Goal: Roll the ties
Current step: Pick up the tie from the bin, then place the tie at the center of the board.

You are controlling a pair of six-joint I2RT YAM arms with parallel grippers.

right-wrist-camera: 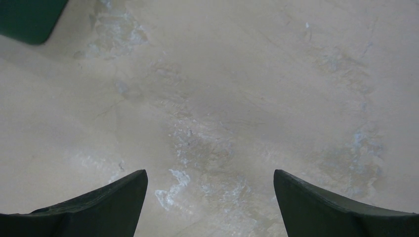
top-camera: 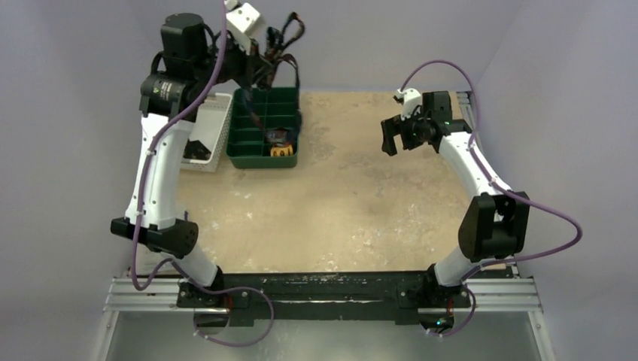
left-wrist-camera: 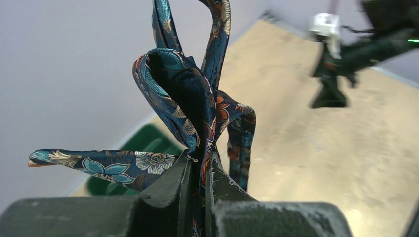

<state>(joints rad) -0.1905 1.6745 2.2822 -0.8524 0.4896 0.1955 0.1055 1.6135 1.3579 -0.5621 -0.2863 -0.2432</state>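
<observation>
My left gripper pinches the tie.
Soft, floppy; grab its end. My right gripper gapes, empty.

navy floral tie, green tray, white basket

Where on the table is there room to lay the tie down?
The tan tabletop is bare from the green divided tray across to the right gripper and forward to the near edge. The far left corner is crowded: tray, white basket, left gripper holding the patterned tie.
</observation>
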